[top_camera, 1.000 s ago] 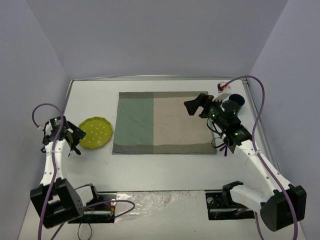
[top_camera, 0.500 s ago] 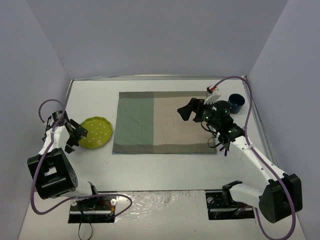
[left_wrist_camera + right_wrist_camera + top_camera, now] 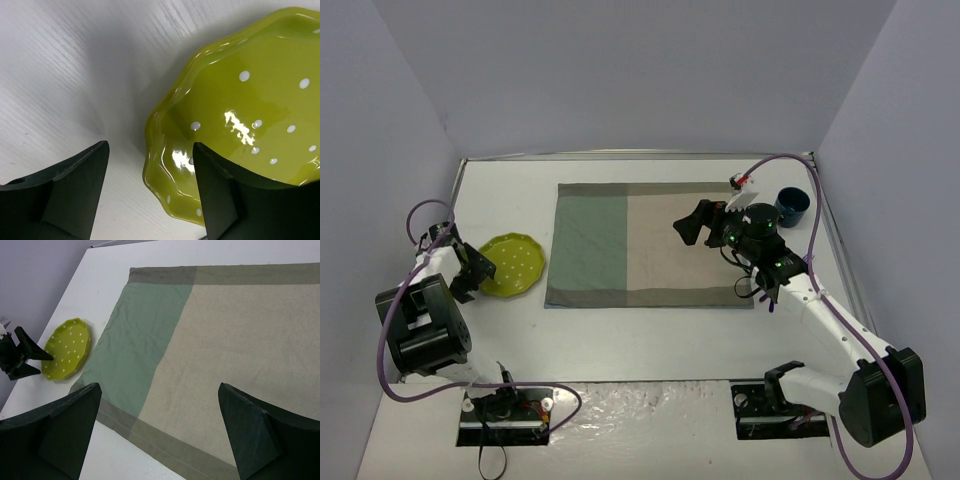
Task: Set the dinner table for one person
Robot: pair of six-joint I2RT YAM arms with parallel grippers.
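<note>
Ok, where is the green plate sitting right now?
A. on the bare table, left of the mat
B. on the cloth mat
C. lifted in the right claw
A: the green plate lies on the white table left of the mat, with the open left claw at its rim.

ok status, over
Left gripper open, astride plate rim. Right gripper open over mat, empty. Table: plate off mat, cup far right. Nothing blocking.
</note>
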